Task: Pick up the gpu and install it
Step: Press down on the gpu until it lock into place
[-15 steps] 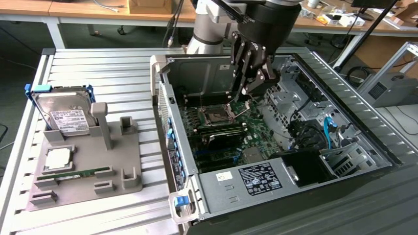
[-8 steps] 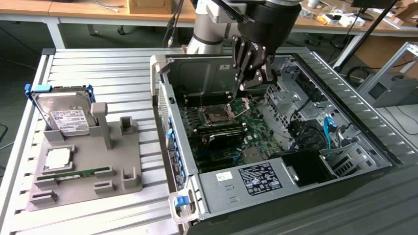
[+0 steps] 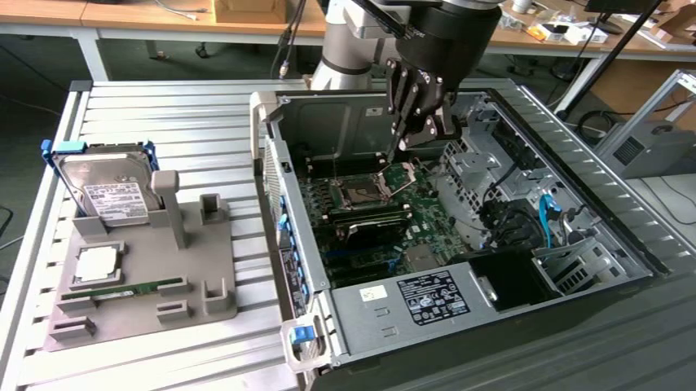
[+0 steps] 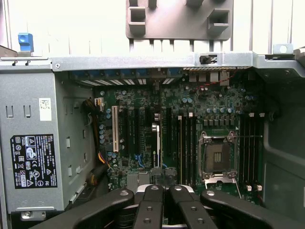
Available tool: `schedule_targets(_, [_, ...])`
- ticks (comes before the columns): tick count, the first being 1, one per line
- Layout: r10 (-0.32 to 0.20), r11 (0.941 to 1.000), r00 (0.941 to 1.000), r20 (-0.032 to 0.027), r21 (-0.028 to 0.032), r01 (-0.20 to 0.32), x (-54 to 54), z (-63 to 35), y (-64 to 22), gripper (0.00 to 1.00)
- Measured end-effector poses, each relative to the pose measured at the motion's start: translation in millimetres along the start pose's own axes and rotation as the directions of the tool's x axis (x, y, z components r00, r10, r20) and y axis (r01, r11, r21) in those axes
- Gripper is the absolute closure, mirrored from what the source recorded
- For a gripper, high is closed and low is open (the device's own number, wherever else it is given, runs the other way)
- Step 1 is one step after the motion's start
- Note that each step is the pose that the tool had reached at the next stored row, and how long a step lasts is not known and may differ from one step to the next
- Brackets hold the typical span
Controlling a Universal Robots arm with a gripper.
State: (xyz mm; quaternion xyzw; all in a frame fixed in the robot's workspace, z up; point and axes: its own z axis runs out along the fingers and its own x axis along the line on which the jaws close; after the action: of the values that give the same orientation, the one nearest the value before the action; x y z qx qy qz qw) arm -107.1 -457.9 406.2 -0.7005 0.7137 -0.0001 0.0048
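- Okay, starting at the exterior view's left: the hard drive stands upright at the back of the grey holder on the slatted table.
- In front of it on that holder, a processor chip lies flat, with the green memory stick just beside it.
- Moving right, we reach the computer case, lying open with its motherboard facing up.
- Right over the middle of that board is the gripper, arm angled down from the far side of the case, tips high above and to one side of the empty CPU socket.
- From the wrist view, the gripper has its fingers pressed together, with no real gap between them.
- And the gpu: it shows edge-on as a thin upright strip among the expansion slots, between the white slot and the memory slots, directly ahead of the fingertips.
- The closed fingers are not pinching its edge; they hold nothing.
- Further right in the exterior view, the power supply sits at the near end with its black label up.
- Finally, blue cables loop through the drive bay on the far right.
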Motion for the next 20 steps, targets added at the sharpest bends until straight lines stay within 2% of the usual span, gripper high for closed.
schedule_targets(3, [0.000, 1.0000, 1.0000, -0.0001, -0.0001, 0.000, 0.0, 1.1, 0.0, 0.89])
schedule_targets(20, [0.000, 1.0000, 1.0000, 0.0000, 0.0000, 0.000, 0.2, 33.0, 0.2, 0.89])
